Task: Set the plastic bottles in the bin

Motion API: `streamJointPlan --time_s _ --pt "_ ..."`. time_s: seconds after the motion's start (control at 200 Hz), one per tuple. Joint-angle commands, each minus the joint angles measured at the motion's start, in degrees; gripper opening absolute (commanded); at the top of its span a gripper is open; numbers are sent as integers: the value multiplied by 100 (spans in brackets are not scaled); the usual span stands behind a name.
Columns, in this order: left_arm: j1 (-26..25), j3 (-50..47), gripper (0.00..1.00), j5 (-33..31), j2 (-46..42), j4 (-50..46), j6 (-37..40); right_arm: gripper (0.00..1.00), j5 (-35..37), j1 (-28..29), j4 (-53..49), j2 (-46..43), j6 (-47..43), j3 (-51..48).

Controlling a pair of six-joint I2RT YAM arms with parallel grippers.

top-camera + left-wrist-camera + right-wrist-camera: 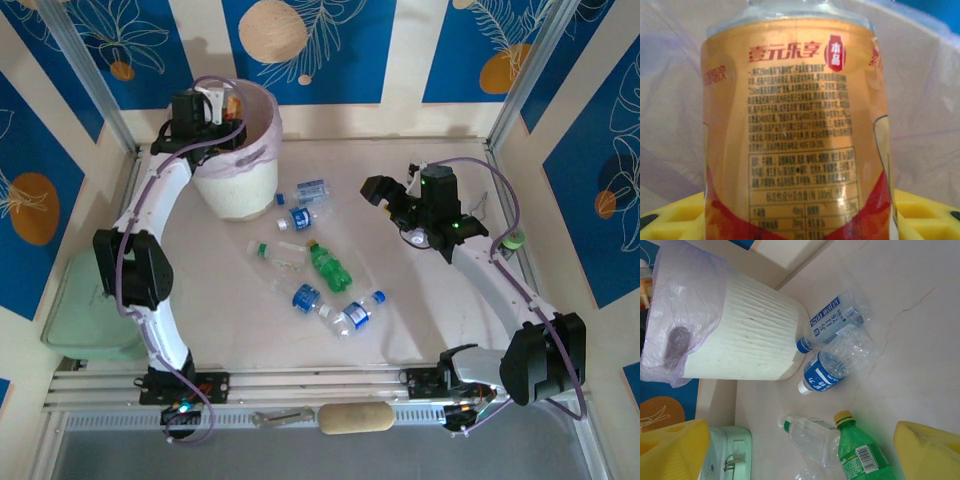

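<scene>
Orange label up close on my left wrist camera: my left jaws are pinching the orange-labelled bottle (795,130), yellow pads (675,215) at the bottom corners, pale lilac liner (925,100) behind it. From above, that arm is curled to the far left corner and the bottle hangs over the mouth of the white bin (238,175).

My right jaws are spread wide and hold nothing, hovering over the desk (430,320) to the right of the loose bottles. Down there I count six. Two blue-labelled bottles (832,320) lie close by the bin's base, one of them touching its foot. A clear bottle with a green cap (275,253) lies beside the green bottle (330,266). Nearer my bases lie another blue-labelled pair (352,316).
</scene>
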Motion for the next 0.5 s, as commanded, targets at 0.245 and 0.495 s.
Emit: streamJointPlan --time_s 0.245,0.495 --pt "39 175 85 14 -117 -49 -135 95 101 249 -68 215 70 70" --pt "31 199 100 423 -409 -66 -344 95 327 536 -537 431 17 256"
